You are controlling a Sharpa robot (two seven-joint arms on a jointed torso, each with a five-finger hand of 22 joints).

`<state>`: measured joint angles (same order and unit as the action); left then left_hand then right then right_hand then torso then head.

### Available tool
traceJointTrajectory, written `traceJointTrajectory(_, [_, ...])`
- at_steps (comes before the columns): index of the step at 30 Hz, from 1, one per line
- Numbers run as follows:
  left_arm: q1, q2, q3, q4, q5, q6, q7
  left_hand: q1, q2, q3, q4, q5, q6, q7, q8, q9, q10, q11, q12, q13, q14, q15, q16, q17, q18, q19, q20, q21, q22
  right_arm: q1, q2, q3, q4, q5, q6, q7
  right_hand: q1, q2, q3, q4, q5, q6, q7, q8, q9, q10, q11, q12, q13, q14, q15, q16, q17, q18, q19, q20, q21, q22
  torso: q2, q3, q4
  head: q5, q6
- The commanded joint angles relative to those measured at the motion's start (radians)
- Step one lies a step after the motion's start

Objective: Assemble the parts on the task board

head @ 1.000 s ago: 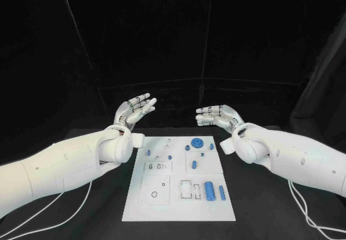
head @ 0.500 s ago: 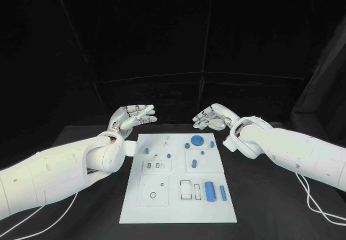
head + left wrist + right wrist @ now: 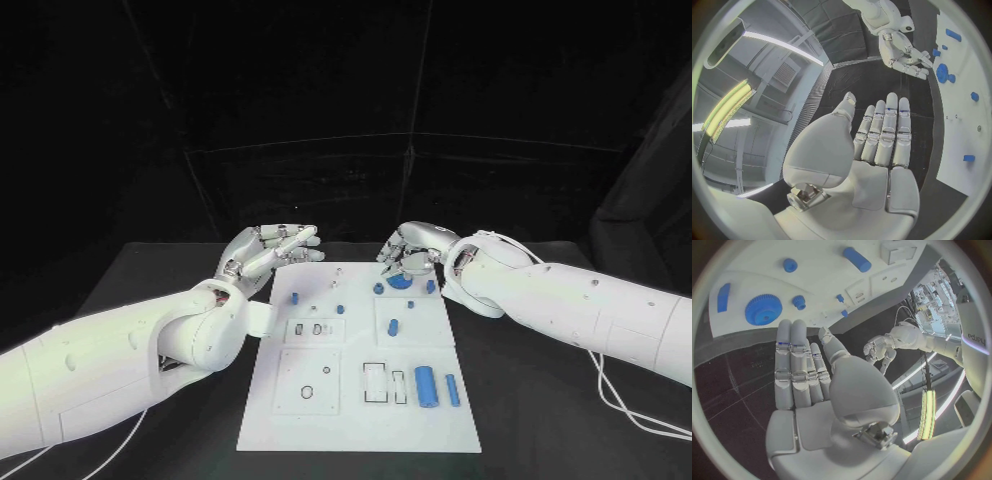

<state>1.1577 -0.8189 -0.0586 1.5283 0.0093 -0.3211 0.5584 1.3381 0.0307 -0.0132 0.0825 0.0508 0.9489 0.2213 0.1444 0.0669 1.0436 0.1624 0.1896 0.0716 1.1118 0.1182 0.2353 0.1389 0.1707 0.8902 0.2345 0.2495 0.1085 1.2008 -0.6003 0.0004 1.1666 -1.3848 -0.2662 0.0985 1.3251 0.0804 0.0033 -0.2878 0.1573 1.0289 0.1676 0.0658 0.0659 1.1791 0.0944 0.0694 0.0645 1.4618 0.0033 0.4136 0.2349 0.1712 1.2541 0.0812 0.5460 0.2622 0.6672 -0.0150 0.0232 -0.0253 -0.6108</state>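
Note:
The white task board (image 3: 361, 440) lies in the middle of the black table. A blue gear (image 3: 398, 283) sits near its far edge, with small blue pegs (image 3: 294, 298) around it. Near the board's right side lies a large blue cylinder (image 3: 426, 383), and a thinner one (image 3: 451, 390) lies beside it. My left hand (image 3: 267, 250) hovers at the board's far left corner, fingers close together, holding nothing. My right hand (image 3: 408, 250) hangs just beyond the gear, also holding nothing. In the right wrist view its fingers (image 3: 798, 365) stretch toward the gear (image 3: 762, 310). The left wrist view shows a flat palm (image 3: 882, 145).
Rectangular recesses and raised white blocks (image 3: 310, 378) mark the board's near half. White cables (image 3: 620, 410) trail over the table on the right. Black tabletop runs on both sides of the board, and a dark curtain hangs behind.
The right hand has come down toward the board's far edge; the left has shifted at about the same height. The right hand now sits right behind the blue gear. The parts on the board lie as before.

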Motion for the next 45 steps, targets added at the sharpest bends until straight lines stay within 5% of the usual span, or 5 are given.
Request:
traceJointTrajectory(1, [0.001, -0.006, 0.001, 0.018, -0.017, 0.026, -0.001, 0.0, 0.008, 0.001, -0.006, 0.001, 0.009, -0.001, -0.006, -0.001, 0.004, 0.0, -0.005, -0.001, 0.006, -0.001, -0.007, 0.002, 0.015, 0.008, 0.001, 0.0, -0.002, 0.011, 0.008, 0.001, 0.004, -0.167, 0.056, -0.076, -0.004, -0.009, 0.005, 0.001, 0.005, -0.009, -0.006, -0.002, 0.0, -0.007, -0.006, -0.003, 0.001, 0.046, -0.004, 0.097, 0.059, 0.01, 0.015, -0.003, 0.051, 0.031, 0.025, -0.0021, 0.012, -0.008, 0.003])
traceJointTrajectory(9, [0.0, -0.018, 0.001, 0.049, -0.018, 0.029, -0.007, -0.001, 0.009, -0.001, -0.009, 0.0, 0.009, 0.0, -0.009, -0.001, 0.003, 0.001, -0.009, -0.002, 0.005, 0.0, -0.01, 0.002, 0.014, 0.008, 0.001, -0.002, -0.004, 0.028, 0.017, 0.001, 0.02, -0.231, 0.099, -0.109, -0.014, -0.012, 0.028, -0.002, 0.013, -0.017, -0.011, -0.002, 0.0, -0.027, -0.004, 0.0, 0.002, 0.035, -0.004, 0.41, 0.314, 0.009, -0.008, 0.0, 0.22, 0.139, 0.051, -0.0015, 0.0146, -0.016, 0.009])
traceJointTrajectory(17, [0.001, -0.022, 0.001, 0.053, -0.018, 0.031, -0.011, -0.003, 0.009, -0.003, -0.012, 0.0, 0.009, 0.001, -0.012, -0.002, 0.002, 0.002, -0.013, -0.003, 0.004, 0.001, -0.014, 0.003, 0.014, 0.009, 0.001, -0.005, -0.005, 0.033, 0.017, 0.001, 0.034, -0.256, 0.138, -0.13, -0.022, -0.016, 0.058, 0.0, 0.008, -0.014, -0.01, -0.001, 0.0, -0.029, -0.005, -0.001, 0.001, 0.035, -0.005, 0.654, 0.57, -0.008, -0.006, 0.01, 0.407, 0.329, 0.061, -0.0013, 0.0125, -0.016, 0.009])
traceJointTrajectory(31, [0.001, -0.025, 0.001, 0.05, -0.018, 0.036, -0.02, -0.005, 0.009, -0.005, -0.014, 0.0, 0.008, 0.002, -0.014, -0.002, 0.002, 0.003, -0.016, -0.004, 0.004, 0.001, -0.017, 0.003, 0.014, 0.009, 0.002, -0.007, -0.007, 0.034, 0.014, 0.001, 0.049, -0.263, 0.201, -0.14, -0.031, -0.018, 0.083, 0.001, 0.002, -0.01, -0.009, 0.0, 0.0, -0.03, -0.003, 0.0, 0.001, 0.033, -0.004, 0.764, 0.685, -0.022, 0.004, 0.018, 0.522, 0.459, 0.067, 0.0001, 0.0173, -0.016, 0.012])
traceJointTrajectory(45, [0.001, -0.022, 0.001, 0.045, -0.018, 0.041, -0.023, -0.006, 0.009, -0.006, -0.015, 0.0, 0.008, 0.003, -0.016, -0.002, 0.001, 0.004, -0.018, -0.004, 0.004, 0.002, -0.019, 0.003, 0.014, 0.009, 0.002, -0.008, -0.008, 0.034, 0.034, 0.001, 0.024, -0.263, 0.219, -0.145, -0.023, 0.031, 0.175, 0.0, -0.052, 0.009, -0.008, 0.001, 0.001, -0.01, -0.005, -0.001, -0.001, 0.026, -0.005, 0.808, 0.72, -0.025, -0.008, 0.019, 0.572, 0.503, 0.072, 0.0029, 0.0187, -0.017, 0.011])
